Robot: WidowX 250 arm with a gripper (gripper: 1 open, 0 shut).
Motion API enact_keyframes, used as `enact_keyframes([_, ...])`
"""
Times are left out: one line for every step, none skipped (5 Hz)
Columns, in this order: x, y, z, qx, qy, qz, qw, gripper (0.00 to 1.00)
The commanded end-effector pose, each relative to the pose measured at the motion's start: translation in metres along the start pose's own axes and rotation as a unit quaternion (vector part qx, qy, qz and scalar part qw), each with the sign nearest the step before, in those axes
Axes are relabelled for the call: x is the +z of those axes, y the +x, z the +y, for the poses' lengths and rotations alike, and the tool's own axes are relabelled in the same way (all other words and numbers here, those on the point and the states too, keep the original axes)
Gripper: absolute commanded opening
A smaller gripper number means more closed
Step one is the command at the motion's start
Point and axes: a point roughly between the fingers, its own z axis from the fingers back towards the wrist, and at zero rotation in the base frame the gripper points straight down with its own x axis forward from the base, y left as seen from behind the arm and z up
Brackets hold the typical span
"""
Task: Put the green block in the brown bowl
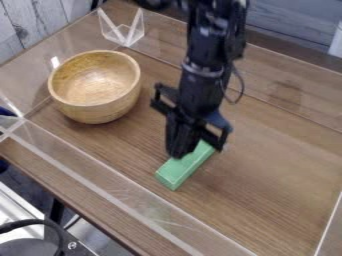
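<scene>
As claw (187, 148) is above block (179, 173), wood tbl (274, 150), clear walls (80, 185)

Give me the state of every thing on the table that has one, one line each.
fingers: open at the block's end, pointing steeply down
block: lying flat on the table, outside the bowl
bowl: upright, empty, apart from the block
</scene>
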Motion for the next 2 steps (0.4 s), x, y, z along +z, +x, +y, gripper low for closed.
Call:
enact_keyframes([0.035,0.007,0.007,0.022,0.013,-0.071,0.9971,0.0])
enact_keyframes([0.063,0.011,0.016,0.016,0.002,-0.073,0.9972,0.0])
